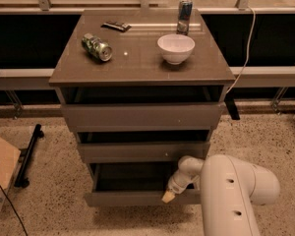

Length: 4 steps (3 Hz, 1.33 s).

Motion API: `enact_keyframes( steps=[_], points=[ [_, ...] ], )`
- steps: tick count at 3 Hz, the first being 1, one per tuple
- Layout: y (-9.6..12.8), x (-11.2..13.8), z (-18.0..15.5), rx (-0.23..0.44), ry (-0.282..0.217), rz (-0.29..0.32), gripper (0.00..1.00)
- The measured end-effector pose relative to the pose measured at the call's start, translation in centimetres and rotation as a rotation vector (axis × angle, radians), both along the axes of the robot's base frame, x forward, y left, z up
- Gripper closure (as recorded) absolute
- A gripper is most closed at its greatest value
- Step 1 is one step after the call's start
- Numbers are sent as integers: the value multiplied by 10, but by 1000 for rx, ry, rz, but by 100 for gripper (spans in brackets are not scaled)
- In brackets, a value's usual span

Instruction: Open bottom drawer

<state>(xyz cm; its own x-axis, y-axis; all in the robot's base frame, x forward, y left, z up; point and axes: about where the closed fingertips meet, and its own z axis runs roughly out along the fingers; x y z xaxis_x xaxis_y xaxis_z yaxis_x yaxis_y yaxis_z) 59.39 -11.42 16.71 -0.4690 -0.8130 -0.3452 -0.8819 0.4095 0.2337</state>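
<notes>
The single camera view looks down on a grey-brown cabinet (142, 132) with three handleless drawers, standing on a speckled floor (54, 200) in front of a dark wall below a window sill.

On the cabinet's top surface (137, 65) a green can (97, 46) lies on its side towards the left. A white bowl (176, 48) sits upright towards the right. Behind the bowl, near the back edge, a dark can (185, 14) stands upright. A flat dark object (116, 26) lies near the back, left of centre.

The top drawer (142, 116) has the widest front. The middle drawer (142, 151) beneath it is narrower and has a small white speck on its front. A dark gap shows above each of these fronts.

The bottom drawer (128, 198) is the lowest and narrowest. It stands out furthest from the cabinet, and its shadowed inside shows from above.

A bulky white robot arm (231, 195) fills the lower right corner and reaches left. Its end effector (168, 196), tipped in pale yellow, sits at the upper edge of the bottom drawer's front, right of centre. I cannot tell whether it is clenched on that edge or released.

On the floor to the left are a cardboard box (0, 173) and a black stand (28, 154). A white cable (243, 58) hangs at the right.
</notes>
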Motion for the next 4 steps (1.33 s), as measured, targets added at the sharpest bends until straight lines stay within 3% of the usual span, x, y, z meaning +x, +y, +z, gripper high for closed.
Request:
enact_keyframes(
  steps=[1, 3, 4],
  points=[
    [3, -52, -6, 20, 82, -21, 66],
    [3, -51, -2, 20, 82, -21, 19],
    [9, -88, -9, 63, 126, -125, 0]
  ],
)
